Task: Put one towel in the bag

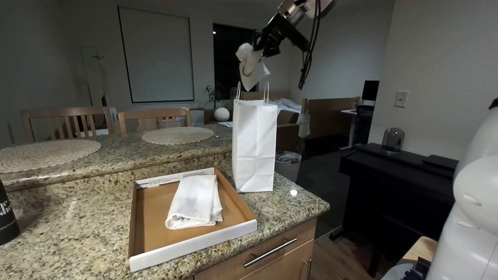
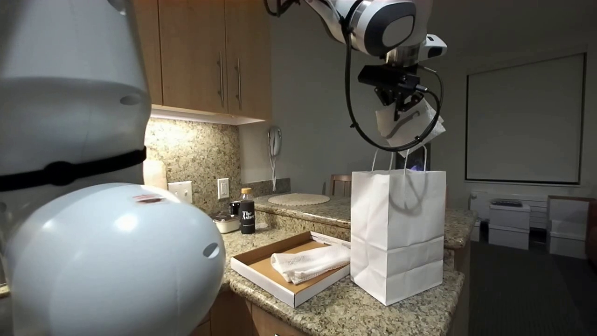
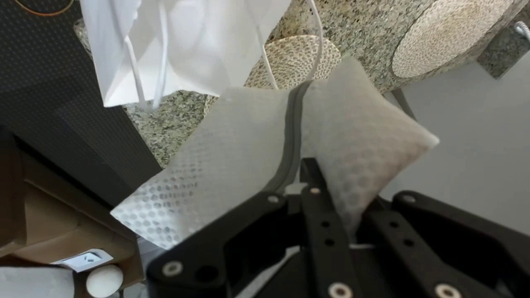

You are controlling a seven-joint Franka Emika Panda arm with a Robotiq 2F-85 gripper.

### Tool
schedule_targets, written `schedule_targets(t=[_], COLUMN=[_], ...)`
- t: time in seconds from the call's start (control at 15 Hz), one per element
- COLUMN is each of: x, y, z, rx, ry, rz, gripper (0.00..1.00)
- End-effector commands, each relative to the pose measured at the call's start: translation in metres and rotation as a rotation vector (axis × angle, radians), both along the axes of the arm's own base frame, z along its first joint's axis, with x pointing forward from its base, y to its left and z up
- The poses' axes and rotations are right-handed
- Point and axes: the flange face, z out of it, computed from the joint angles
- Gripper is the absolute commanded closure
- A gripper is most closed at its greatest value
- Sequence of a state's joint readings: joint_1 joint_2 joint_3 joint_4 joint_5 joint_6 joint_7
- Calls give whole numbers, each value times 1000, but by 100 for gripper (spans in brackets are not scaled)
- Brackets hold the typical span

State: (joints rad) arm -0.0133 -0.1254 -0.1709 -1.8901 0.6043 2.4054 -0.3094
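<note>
My gripper is shut on a white towel and holds it high in the air. The same towel hangs from the gripper in an exterior view. In the wrist view, the towel spreads out on both sides of the gripper; a grey curved band crosses it. The white paper bag stands upright on the counter, handles up, below the towel. The bag shows its outer sides; its opening shows partly in the wrist view. A folded white towel lies in the tray.
The shallow cardboard tray sits beside the bag on the granite counter. The bag stands near the counter's corner. Woven placemats lie on the raised ledge. A dark bottle stands behind the tray. The arm's cable loops near the towel.
</note>
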Motion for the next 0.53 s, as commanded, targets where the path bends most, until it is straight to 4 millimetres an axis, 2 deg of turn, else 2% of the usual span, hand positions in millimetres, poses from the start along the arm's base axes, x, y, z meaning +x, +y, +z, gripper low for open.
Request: schedule_targets(t=[0.0,0.27,0.33,0.47], x=[-20,-17,-17,-20], y=[5,15,16,12], z=[-17,-43,-47,-52], rx=[22,17,22,27], ry=[35,94,101,105], rz=[20,33,31,17], gripper=[94,95,69,64])
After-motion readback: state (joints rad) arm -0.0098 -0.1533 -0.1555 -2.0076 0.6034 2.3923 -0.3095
